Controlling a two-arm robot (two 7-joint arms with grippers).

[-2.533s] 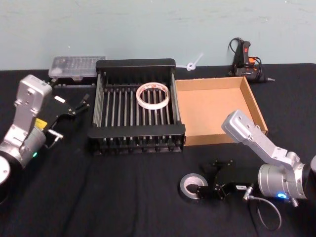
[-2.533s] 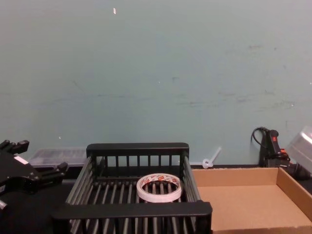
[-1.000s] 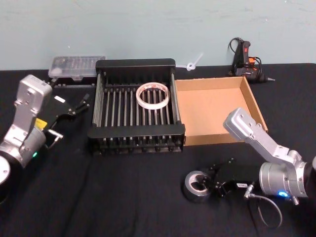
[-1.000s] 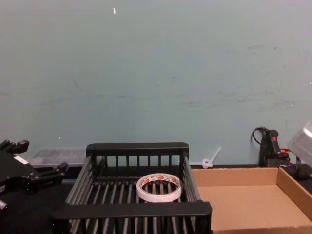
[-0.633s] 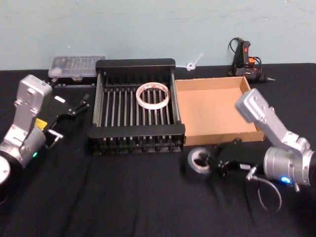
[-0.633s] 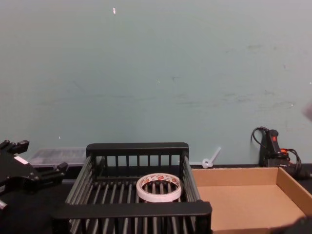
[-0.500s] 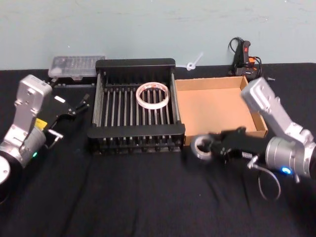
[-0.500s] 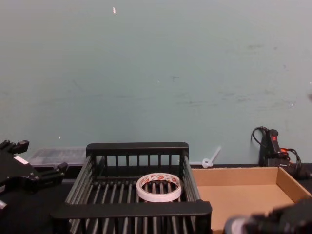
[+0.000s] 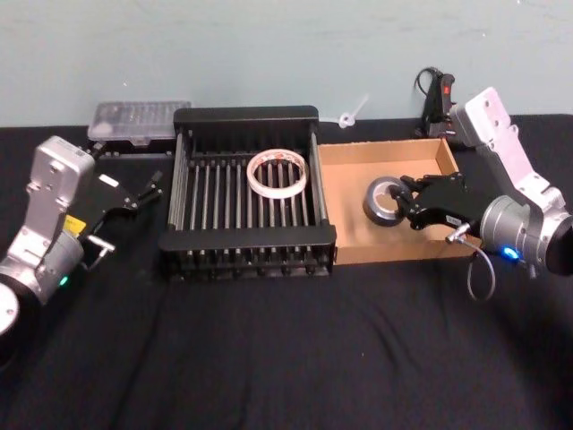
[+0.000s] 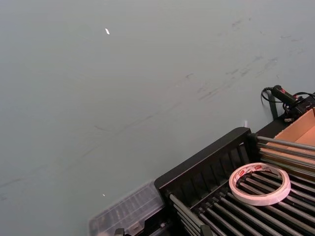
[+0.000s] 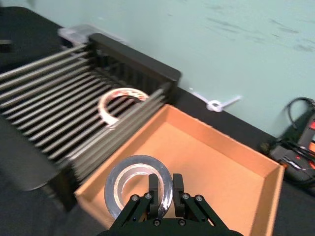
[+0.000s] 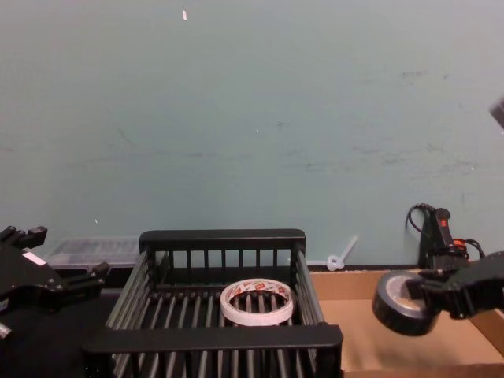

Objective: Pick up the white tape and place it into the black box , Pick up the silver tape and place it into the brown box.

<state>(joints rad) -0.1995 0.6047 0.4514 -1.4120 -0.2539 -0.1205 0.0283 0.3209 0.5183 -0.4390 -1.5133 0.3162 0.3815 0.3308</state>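
**Silver tape in the air over the brown box**

The right gripper (image 9: 405,202) is clamped on the silver tape (image 9: 383,201), one finger (image 11: 154,189) through the core and the other outside the roll's wall. The roll hangs tilted, its open face turned towards the right gripper and up, above the brown box (image 9: 354,231) floor, clear of the cardboard in the chest view. Half a second ago it was low at the box's front left corner; a second ago it was down on the black cloth (image 9: 269,349). Now it's up and over the wall.

The white tape (image 9: 277,172) lies flat on the bars of the black box (image 9: 245,115), near the back right; it has small red marks on its core, too small to read, and hasn't moved.

The left gripper (image 9: 134,194) sits parked left of the black box, fingers spread, holding nothing.
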